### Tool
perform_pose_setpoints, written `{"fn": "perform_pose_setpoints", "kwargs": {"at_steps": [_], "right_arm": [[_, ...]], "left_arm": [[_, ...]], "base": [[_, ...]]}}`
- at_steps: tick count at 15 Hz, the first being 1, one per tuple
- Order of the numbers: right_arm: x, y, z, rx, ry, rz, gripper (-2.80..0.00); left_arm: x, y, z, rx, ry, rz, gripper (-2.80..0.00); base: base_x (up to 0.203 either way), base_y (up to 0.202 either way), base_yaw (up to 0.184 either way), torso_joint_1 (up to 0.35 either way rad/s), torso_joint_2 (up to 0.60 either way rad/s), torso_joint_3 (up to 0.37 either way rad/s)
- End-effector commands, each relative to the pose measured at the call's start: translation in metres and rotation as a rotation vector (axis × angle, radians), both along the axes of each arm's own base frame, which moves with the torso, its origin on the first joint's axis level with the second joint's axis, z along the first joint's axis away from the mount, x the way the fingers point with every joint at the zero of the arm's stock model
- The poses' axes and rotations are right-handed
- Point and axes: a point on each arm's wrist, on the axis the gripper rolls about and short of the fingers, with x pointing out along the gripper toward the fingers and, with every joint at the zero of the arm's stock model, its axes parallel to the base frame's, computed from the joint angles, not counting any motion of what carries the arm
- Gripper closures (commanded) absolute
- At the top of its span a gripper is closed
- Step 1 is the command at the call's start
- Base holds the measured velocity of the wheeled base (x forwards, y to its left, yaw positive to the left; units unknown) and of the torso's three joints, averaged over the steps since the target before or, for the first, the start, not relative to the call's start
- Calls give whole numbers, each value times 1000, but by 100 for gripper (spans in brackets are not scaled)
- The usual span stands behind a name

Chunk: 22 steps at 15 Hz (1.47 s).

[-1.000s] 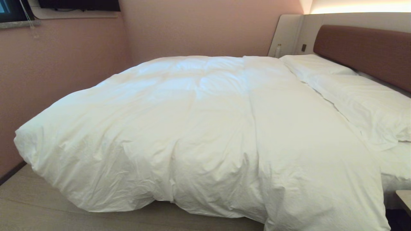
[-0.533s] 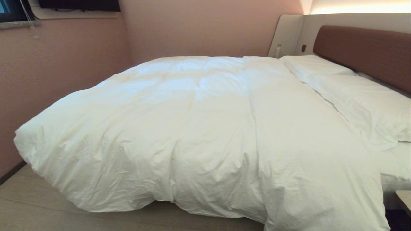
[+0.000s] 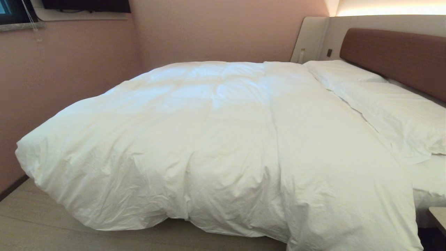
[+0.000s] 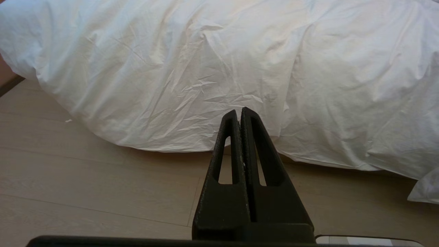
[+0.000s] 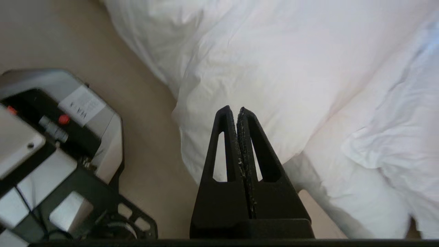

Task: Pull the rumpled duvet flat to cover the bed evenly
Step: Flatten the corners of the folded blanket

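Note:
The puffy white duvet (image 3: 216, 139) lies spread over the bed (image 3: 427, 181), its near edge hanging down to the floor and its top edge stopping short of the pillows. Neither arm shows in the head view. In the left wrist view my left gripper (image 4: 239, 110) is shut and empty, held low over the floor, apart from the hanging duvet (image 4: 192, 75). In the right wrist view my right gripper (image 5: 234, 109) is shut and empty above the drooping duvet (image 5: 274, 68) corner near the bed's side.
Two white pillows (image 3: 379, 101) lie along the brown headboard (image 3: 397, 55) at the right. A pink wall (image 3: 52, 83) runs close along the bed's left side. Pale wooden floor (image 3: 41, 226) lies in front. My own base (image 5: 61, 137) stands beside the right gripper.
The head view shows the duvet and bed unchanged. No arm enters that view.

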Motion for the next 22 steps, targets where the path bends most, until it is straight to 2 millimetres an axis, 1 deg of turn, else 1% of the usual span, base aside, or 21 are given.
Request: {"fn": "perform_pose_setpoints", "kwargs": {"at_steps": [1, 3, 4, 5, 6, 9, 11, 13, 19, 22], "right_arm": [[-16, 12, 2, 63, -33, -2, 0], [-17, 12, 4, 43, -42, -141, 0], [-17, 10, 3, -2, -16, -229, 0], [-19, 10, 2, -56, 19, -286, 0], [-22, 13, -1, -87, 32, -302, 0], [-27, 18, -8, -83, 47, -308, 0], [-24, 16, -15, -18, 56, -253, 0], [-21, 15, -15, 31, 41, -210, 0], [-22, 16, -15, 31, 35, -207, 0], [-20, 14, -15, 57, 44, -211, 0]], "left_arm": [[0, 0, 0, -1, 0, 2, 0], [0, 0, 0, 15, 2, 1, 0], [0, 0, 0, 35, 3, -4, 0], [0, 0, 0, 50, 2, -9, 0], [0, 0, -1, 49, 3, -7, 0], [0, 0, 0, 38, 0, -4, 0], [0, 0, 0, 35, 0, -5, 0], [0, 0, 0, 36, 2, -8, 0], [0, 0, 0, 33, 0, 0, 0], [0, 0, 0, 28, 2, -3, 0]], "base": [[0, 0, 0, 0, 0, 0], [0, 0, 0, 0, 0, 0], [0, 0, 0, 0, 0, 0], [0, 0, 0, 0, 0, 0], [0, 0, 0, 0, 0, 0], [0, 0, 0, 0, 0, 0], [0, 0, 0, 0, 0, 0], [0, 0, 0, 0, 0, 0], [0, 0, 0, 0, 0, 0], [-142, 0, 2, 6, 5, 2]]}}
